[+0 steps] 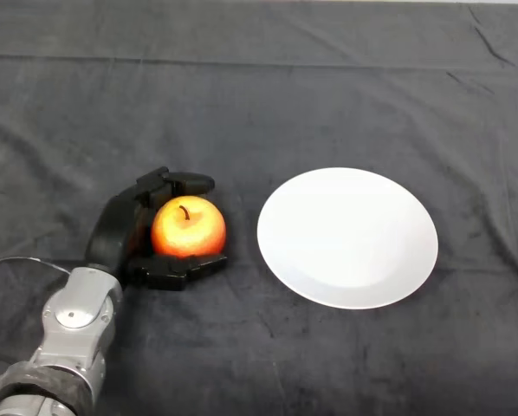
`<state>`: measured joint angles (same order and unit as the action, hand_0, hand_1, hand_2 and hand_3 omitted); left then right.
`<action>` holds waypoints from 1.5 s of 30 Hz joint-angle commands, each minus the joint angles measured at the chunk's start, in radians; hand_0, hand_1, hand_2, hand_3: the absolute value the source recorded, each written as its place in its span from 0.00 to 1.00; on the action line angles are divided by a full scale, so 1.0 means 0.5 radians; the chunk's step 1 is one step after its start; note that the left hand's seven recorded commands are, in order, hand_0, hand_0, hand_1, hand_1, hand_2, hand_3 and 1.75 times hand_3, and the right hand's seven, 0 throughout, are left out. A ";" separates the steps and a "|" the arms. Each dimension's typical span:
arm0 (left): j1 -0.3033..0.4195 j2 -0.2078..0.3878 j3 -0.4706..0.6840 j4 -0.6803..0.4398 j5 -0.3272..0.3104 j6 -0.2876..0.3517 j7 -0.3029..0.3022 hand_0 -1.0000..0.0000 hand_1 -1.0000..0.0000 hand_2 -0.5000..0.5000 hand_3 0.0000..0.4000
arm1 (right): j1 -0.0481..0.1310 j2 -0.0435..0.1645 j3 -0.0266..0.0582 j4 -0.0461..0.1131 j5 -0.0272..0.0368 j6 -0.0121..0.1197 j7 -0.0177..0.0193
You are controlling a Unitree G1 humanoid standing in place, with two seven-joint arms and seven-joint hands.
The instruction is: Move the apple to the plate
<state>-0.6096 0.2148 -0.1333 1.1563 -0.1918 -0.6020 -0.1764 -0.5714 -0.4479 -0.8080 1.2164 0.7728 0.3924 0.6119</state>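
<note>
One apple [188,227] sat left of centre, my hand [120,230] curled round it; lifted carelessly, it could have slipped and rolled short of the plate [347,237].

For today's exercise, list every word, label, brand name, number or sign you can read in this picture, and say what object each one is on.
There is none to read.
The apple shows only plain skin and a stem, no sticker.
The white plate is blank.
The left hand, curled round the apple, bears no marking, nor does the dark cloth.
</note>
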 commanded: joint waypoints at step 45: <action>-0.355 -0.185 -0.639 -0.318 0.066 0.086 0.418 0.00 0.00 0.50 1.00 | -0.039 0.002 -0.005 -0.038 0.044 -0.014 -0.0153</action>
<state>-0.7297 0.1253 -0.4548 0.9647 -0.1527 -0.5714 0.0250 -0.5714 -0.4480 -0.8079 1.2157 0.7745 0.3922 0.6120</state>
